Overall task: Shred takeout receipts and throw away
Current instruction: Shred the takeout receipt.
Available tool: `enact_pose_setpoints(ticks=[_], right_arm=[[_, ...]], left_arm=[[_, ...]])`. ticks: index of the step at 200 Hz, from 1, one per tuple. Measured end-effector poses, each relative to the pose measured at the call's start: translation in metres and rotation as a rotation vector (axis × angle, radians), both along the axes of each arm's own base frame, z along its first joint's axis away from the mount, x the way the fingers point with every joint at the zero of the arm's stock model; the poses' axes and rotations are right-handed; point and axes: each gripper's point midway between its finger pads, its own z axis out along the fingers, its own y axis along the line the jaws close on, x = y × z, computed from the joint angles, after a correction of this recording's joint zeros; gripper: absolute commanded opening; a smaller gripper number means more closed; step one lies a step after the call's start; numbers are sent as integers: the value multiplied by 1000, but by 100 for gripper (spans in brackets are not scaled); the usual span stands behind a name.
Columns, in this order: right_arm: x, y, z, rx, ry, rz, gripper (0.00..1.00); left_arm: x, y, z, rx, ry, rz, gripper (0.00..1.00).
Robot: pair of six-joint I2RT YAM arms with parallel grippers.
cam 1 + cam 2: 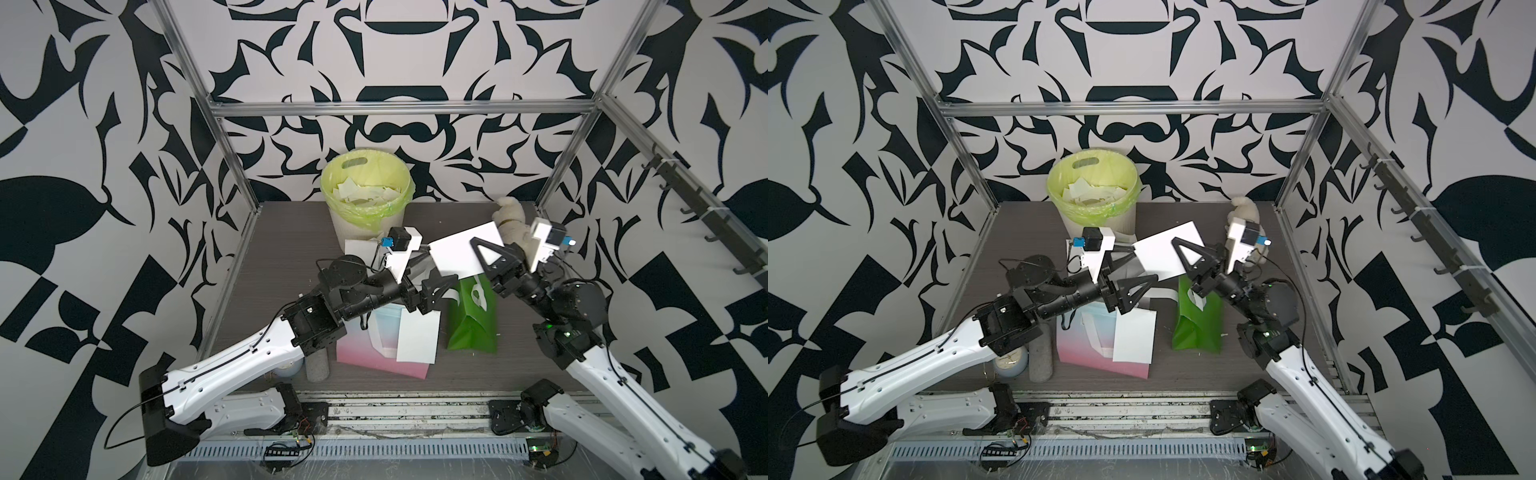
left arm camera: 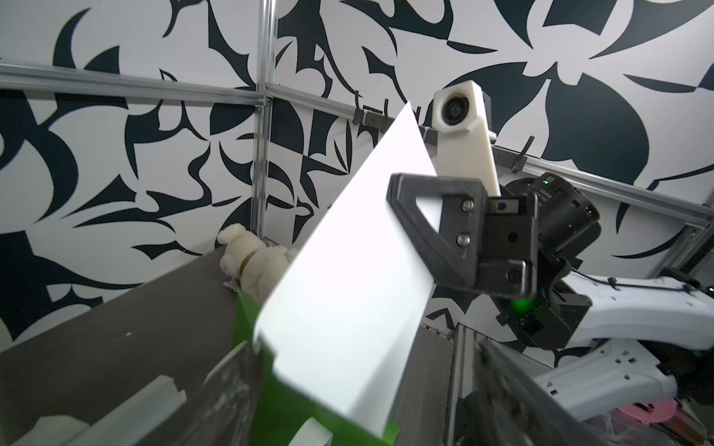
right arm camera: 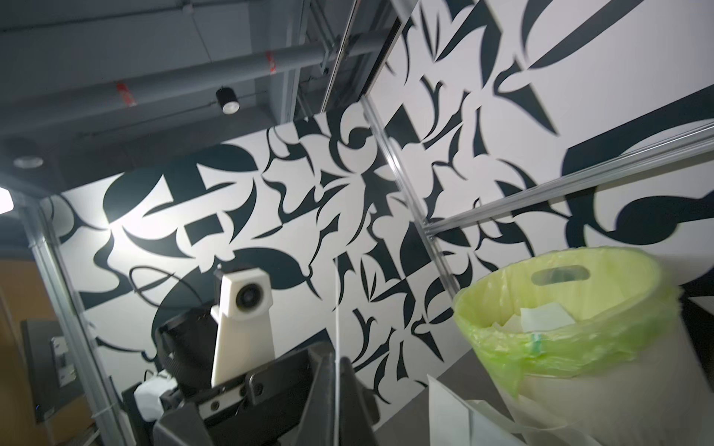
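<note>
A white takeout receipt (image 1: 457, 255) (image 1: 1158, 255) hangs tilted in the air above the green gift bag, and my right gripper (image 1: 478, 246) (image 3: 336, 365) is shut on its right edge. In the right wrist view the sheet is only a thin line between the closed jaws. My left gripper (image 1: 440, 264) (image 1: 1144, 262) stands open, one finger on each side of the sheet's left edge, and the sheet (image 2: 347, 270) fills the middle of the left wrist view. A second receipt (image 1: 417, 336) lies flat on the gradient gift bag. Torn white scraps (image 1: 365, 194) lie in the green-lined bin (image 1: 328, 183).
A green gift bag (image 1: 473, 324) stands under the held sheet. Left of it lies the pink-to-blue gift bag (image 1: 361, 357). A white tote bag (image 1: 359, 247) sits in front of the bin. A plush toy (image 1: 511, 216) is at the back right. A grey cylinder (image 1: 318, 368) stands at the front left.
</note>
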Motion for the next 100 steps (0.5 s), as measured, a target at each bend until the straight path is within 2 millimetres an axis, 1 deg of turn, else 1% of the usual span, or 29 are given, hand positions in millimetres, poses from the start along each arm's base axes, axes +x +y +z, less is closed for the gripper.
enact_pose_setpoints(ticks=[11, 19, 25, 34, 41, 55, 64, 67, 71, 84, 100], right_arm=[[1, 17, -4, -24, -10, 24, 0], [4, 25, -7, -35, -13, 24, 0], [7, 30, -8, -40, -15, 24, 0], [12, 34, -9, -40, -20, 15, 0], [16, 36, -8, -35, -24, 6, 0], [22, 38, -7, -19, -31, -10, 0], [26, 39, -6, -6, -36, -20, 0], [26, 39, -5, -2, -38, -22, 0], [27, 39, -4, 5, -39, -25, 0], [29, 39, -2, 22, -45, -29, 0], [28, 39, 2, 46, -50, -26, 0]], left_arm=[[18, 19, 9, -31, 5, 37, 91], [33, 37, 18, -67, 11, 72, 91], [39, 49, 25, -91, 9, 86, 91], [45, 63, 34, -123, 6, 100, 91], [44, 70, 41, -139, -3, 92, 90], [30, 72, 48, -152, -20, 31, 86], [21, 71, 51, -154, -29, -12, 86], [18, 70, 51, -153, -29, -26, 82], [15, 69, 51, -152, -29, -44, 81], [9, 65, 49, -142, -25, -85, 80], [9, 60, 42, -126, -4, -115, 78]])
